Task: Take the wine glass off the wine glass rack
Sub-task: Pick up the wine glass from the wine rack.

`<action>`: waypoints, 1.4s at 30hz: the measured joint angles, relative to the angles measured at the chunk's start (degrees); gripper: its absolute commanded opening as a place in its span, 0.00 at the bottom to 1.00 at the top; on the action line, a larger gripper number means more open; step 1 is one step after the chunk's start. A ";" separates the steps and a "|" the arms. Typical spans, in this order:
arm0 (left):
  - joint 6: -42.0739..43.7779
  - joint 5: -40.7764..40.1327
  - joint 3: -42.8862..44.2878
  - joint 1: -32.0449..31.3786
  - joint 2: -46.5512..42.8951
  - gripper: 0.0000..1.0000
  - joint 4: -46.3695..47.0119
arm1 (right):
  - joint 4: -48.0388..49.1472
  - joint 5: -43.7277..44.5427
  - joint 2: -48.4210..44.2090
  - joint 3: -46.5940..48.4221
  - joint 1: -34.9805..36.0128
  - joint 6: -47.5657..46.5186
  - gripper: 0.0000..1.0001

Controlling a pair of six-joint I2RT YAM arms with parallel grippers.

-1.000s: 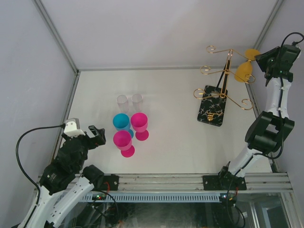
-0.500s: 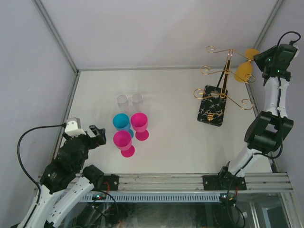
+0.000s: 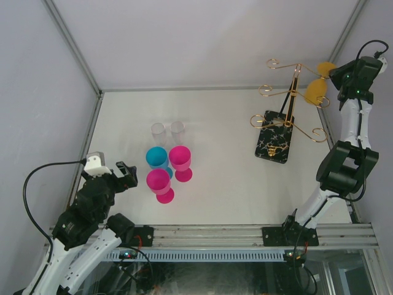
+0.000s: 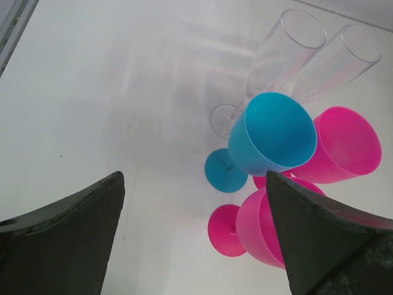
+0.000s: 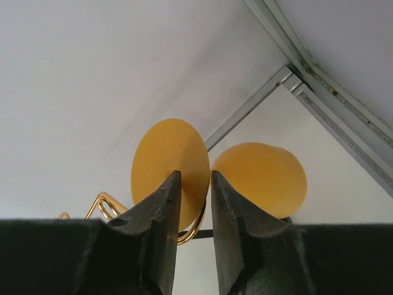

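The yellow wine glass [image 3: 315,92] hangs upside down from an arm of the gold wire wine glass rack [image 3: 288,101] at the back right, its foot [image 3: 325,69] on top. My right gripper [image 3: 336,75] is right beside the glass at foot height. In the right wrist view its jaws [image 5: 191,175] stand a narrow gap apart; the foot disc [image 5: 169,147] and a gold loop [image 5: 198,228] show through the gap, and the bowl [image 5: 261,178] lies to the right. The stem is hidden by the fingers. My left gripper [image 3: 126,174] [image 4: 195,179] hangs wide open and holds nothing.
The rack's black marbled base [image 3: 273,144] rests on the table near the right wall. Mid-table stand two pink goblets [image 3: 158,181] [image 3: 180,158], a blue one [image 3: 156,157] and two clear flutes [image 3: 167,130]. A metal frame post [image 3: 344,31] runs close behind the rack.
My right wrist has shifted slightly on the level beside the glass; its jaws widened a touch, then narrowed again. The glass still hangs on the rack. The left arm has not moved.
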 measured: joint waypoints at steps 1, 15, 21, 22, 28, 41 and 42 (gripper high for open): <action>0.00 -0.02 0.00 0.00 0.00 1.00 0.00 | 0.09 -0.02 0.00 0.00 -0.04 0.00 0.23; 0.00 0.02 0.00 0.00 0.31 1.00 0.00 | 3.08 -0.02 -0.09 0.39 0.00 0.39 0.00; 0.00 0.15 0.00 0.00 0.31 1.00 0.00 | 3.98 -0.66 -0.42 0.42 1.05 0.87 0.00; 0.00 0.17 -0.02 0.00 0.31 1.00 0.02 | 4.17 -0.72 -0.42 0.42 1.11 1.25 0.00; 0.00 0.20 -0.28 0.00 0.31 1.00 0.02 | 5.77 -1.68 -0.44 0.39 1.64 3.56 0.00; 0.00 0.59 -0.33 0.00 0.31 1.00 0.02 | 7.41 1.64 -2.23 -1.25 2.56 2.47 0.00; 0.00 0.61 -0.33 0.00 0.31 1.00 0.02 | 7.67 2.10 -2.84 -2.14 2.56 2.21 0.00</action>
